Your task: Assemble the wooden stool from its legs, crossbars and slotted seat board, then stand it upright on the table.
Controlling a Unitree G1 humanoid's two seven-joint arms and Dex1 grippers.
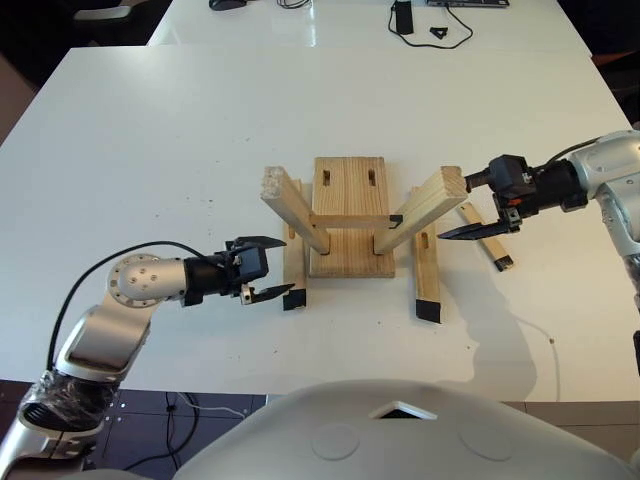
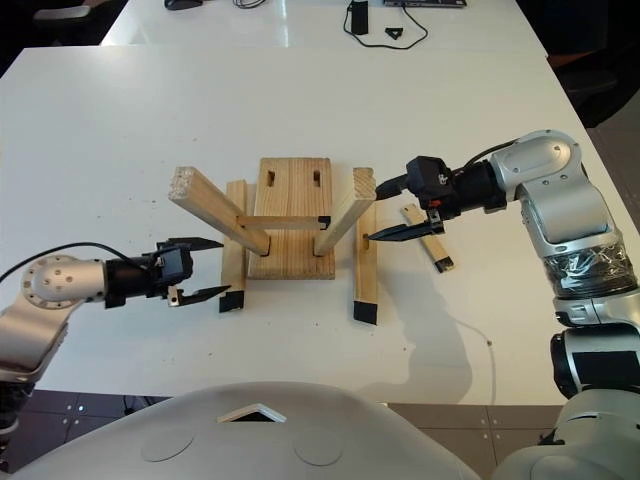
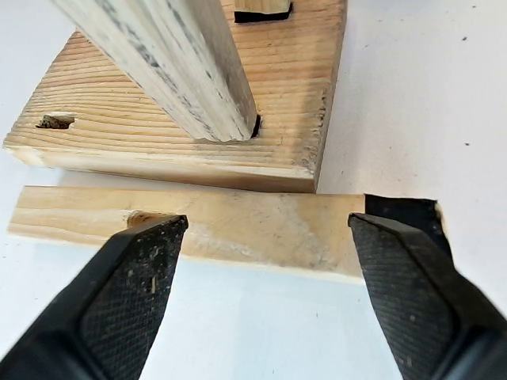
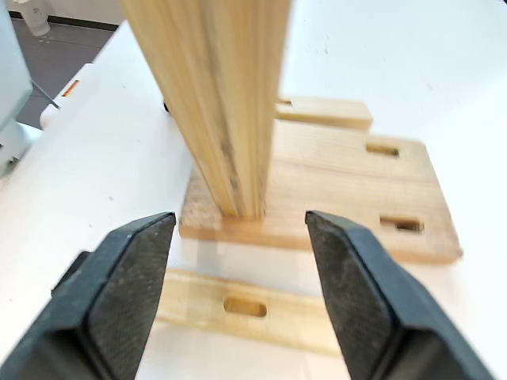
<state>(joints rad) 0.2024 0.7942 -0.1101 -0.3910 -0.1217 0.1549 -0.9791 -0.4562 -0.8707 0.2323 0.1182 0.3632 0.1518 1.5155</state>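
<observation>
The slotted seat board [image 1: 349, 190] lies flat mid-table. Two legs stand in its near slots, splayed outward: the left one [image 1: 293, 208] and the right one [image 1: 425, 207], joined by a thin crossbar [image 1: 350, 219]. A loose leg [image 1: 293, 272] lies left of the board and another loose leg [image 1: 426, 278] lies right of it. A short crossbar [image 1: 488, 240] rests further right. My left gripper [image 1: 266, 268] is open, its fingers [image 3: 131, 293] spread lengthwise along the black-tipped left loose leg [image 3: 238, 229]. My right gripper [image 1: 466, 205] is open beside the top of the right standing leg [image 4: 214, 95].
The white table [image 1: 150, 150] has free room to the left, right and front of the stool parts. A black device with a cable [image 1: 402, 16] lies at the far edge, on a second table behind.
</observation>
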